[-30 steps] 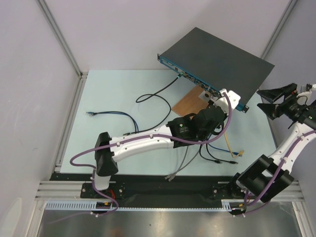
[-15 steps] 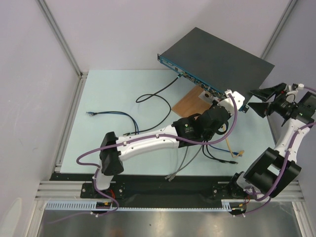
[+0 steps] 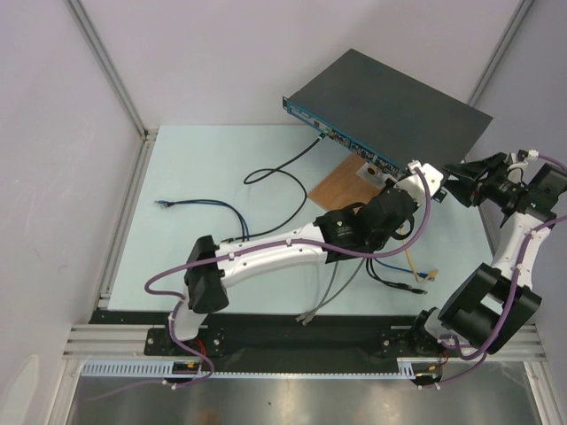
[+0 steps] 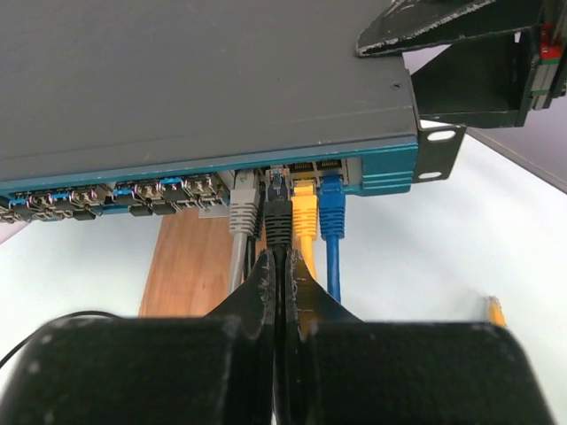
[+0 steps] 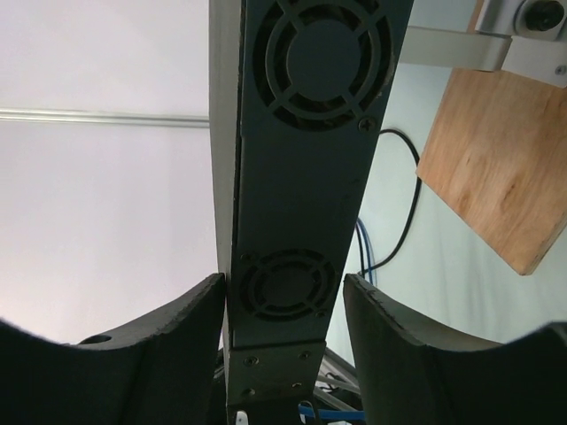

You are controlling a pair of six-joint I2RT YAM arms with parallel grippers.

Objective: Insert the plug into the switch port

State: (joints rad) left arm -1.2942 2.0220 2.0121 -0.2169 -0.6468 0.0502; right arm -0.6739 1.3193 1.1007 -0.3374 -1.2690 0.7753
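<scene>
Switch [image 3: 390, 106] at 1 o'clock on bench [image 3: 221, 168], blue front facing 7 o'clock. Black plug [image 4: 278, 217] sits at mouth of port near front's right end, between grey plug [image 4: 242, 211] and yellow plug [image 4: 305, 212]; blue plug [image 4: 332, 208] beyond yellow. Left fingers [image 4: 257, 297] pinched shut on black cable just behind plug. Right fingers [image 5: 177, 341] part-open, straddling switch's fan end at 4 o'clock, one beside each flat face, very close; contact cannot tell. Board [image 3: 339, 188] reaches under front edge.

White arms [image 3: 266, 257], black joints [image 3: 202, 283] (purple cables [image 3: 159, 282])
</scene>
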